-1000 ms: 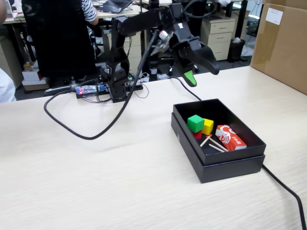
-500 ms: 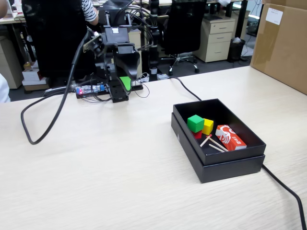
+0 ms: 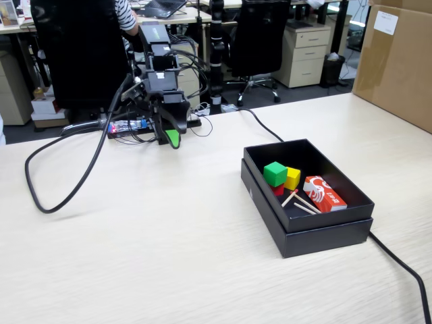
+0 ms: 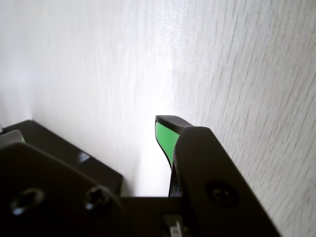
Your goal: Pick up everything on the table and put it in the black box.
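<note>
Fixed view, right of centre: the black box (image 3: pixel 304 223) sits on the table (image 3: pixel 169 256), a shallow matte cardboard rectangle with a stepped double rim. Inside it, toward its upper-left corner, the green cube (image 3: pixel 275 173) rests on top of the red cube (image 3: pixel 279 190), of which only a sliver shows, and the yellow cube (image 3: pixel 292 178) touches the green one on its right. All three are small, plain and sharp-edged. Just right of them lies a red-and-white matchbox (image 3: pixel 325 194), and a few thin wooden matchsticks (image 3: pixel 301 202) lie loose on the box floor in front of the cubes.

The gripper (image 3: pixel 171 138) is well apart from the box, in the upper left of the frame, folded down at the arm's base with its tip close above the tabletop. It holds nothing. Its black plastic finger carries a bright green pad (image 3: pixel 173 138). In the wrist view the gripper (image 4: pixel 168 131) shows that same curved, green-faced tip against the pale wood grain, but the second jaw is not clearly seen, so I cannot tell whether it is spread or closed.

A thick black cable (image 3: pixel 74 185) loops over the smooth beige surface at left, and a big brown carton (image 3: pixel 398 61) stands at the upper right.
</note>
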{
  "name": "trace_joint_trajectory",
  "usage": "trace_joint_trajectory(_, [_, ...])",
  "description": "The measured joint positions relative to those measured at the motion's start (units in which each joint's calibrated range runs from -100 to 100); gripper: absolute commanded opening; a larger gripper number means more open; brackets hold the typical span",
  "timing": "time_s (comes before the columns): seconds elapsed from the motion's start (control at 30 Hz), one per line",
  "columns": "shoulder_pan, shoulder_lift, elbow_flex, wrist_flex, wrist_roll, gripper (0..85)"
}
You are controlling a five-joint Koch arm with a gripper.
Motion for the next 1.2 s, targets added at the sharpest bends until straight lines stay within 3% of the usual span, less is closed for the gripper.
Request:
trace_joint_trajectory(0.37, [-0.2, -0.3, -17.6, 16.7, -0.9, 54.1])
trace_joint_trajectory(0.6, [-0.2, -1.4, -33.8, 38.6, -3.4, 54.0])
trace_joint_trajectory(0.8, [-0.1, -1.4, -34.3, 38.9, -3.6, 53.5])
trace_joint_trajectory(0.87, [-0.1, -1.4, -34.3, 38.4, -3.6, 48.8])
trace_joint_trajectory(1.2, [-0.2, -1.4, -34.3, 38.1, -3.6, 48.4])
